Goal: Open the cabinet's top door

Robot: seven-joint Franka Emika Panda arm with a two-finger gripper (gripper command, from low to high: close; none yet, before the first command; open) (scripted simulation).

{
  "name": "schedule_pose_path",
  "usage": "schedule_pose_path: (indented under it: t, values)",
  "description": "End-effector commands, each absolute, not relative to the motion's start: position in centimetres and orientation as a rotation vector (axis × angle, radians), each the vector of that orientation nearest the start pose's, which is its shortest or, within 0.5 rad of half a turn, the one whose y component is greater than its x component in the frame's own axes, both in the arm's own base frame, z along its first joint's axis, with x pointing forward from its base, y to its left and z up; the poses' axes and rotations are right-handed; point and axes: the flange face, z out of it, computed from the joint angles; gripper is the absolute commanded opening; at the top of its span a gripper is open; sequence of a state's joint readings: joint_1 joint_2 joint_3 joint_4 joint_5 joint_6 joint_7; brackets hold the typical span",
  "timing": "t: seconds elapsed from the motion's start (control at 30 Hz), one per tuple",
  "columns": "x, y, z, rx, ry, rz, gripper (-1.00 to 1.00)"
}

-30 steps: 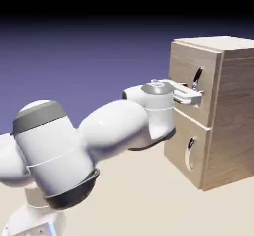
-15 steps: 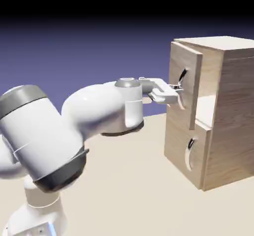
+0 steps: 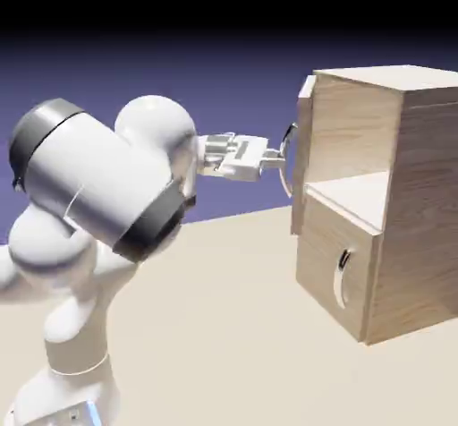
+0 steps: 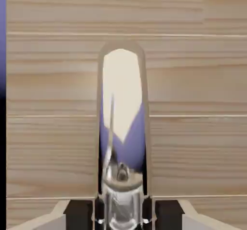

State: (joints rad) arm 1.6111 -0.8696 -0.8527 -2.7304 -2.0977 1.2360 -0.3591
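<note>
Now, from the exterior view's left, the white arm (image 3: 165, 183) rises from the desk (image 3: 224, 317) and folds back on itself, its pincer (image 3: 280, 158) reaching toward the exterior view's right. The pincer is narrow, closed around the upright curved handle (image 3: 287, 174) of the top door (image 3: 304, 160); the hand view shows the bright metal bar between the finger pads. The handle's long axis runs vertically, across the pincer's reach, and the door lies just beyond it, seen nearly edge-on.

To the right of the door the cabinet (image 3: 425, 200) stands on the desk, its upper compartment (image 3: 353, 124) exposed, while the lower door (image 3: 333, 241) sits closed beneath. Compared with half a second ago, the top door has swung much farther out, the pincer and handle have shifted left with it, and more of the inside shows.

The opening looks well advanced, perhaps nearly done. Any further move should follow the arc around the hinge, which seems to be at the cabinet's far-left edge; a straight tug could make the handle slip or twist in the grip.
</note>
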Motion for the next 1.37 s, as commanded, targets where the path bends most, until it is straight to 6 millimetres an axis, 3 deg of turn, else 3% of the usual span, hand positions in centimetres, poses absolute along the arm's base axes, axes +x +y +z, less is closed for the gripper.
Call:
schedule_pose_path:
  t: [0.0, 0.27, 0.57, 0.97, 1.3, 1.33]
  values:
    - [36.0, 14.9, 45.1, 1.054, 1.165, 0.079, -1.0]
    - [34.7, 20.9, 45.1, 1.176, 1.043, -0.094, -1.0]
    - [34.6, 26.4, 45.1, 1.279, 0.921, -0.253, -1.0]
    - [35.7, 31.8, 45.1, 1.373, 0.794, -0.409, -1.0]
    - [37.7, 36.8, 45.1, 1.455, 0.662, -0.561, -1.0]
    - [37.7, 36.8, 45.1, 1.455, 0.662, -0.561, 1.0]
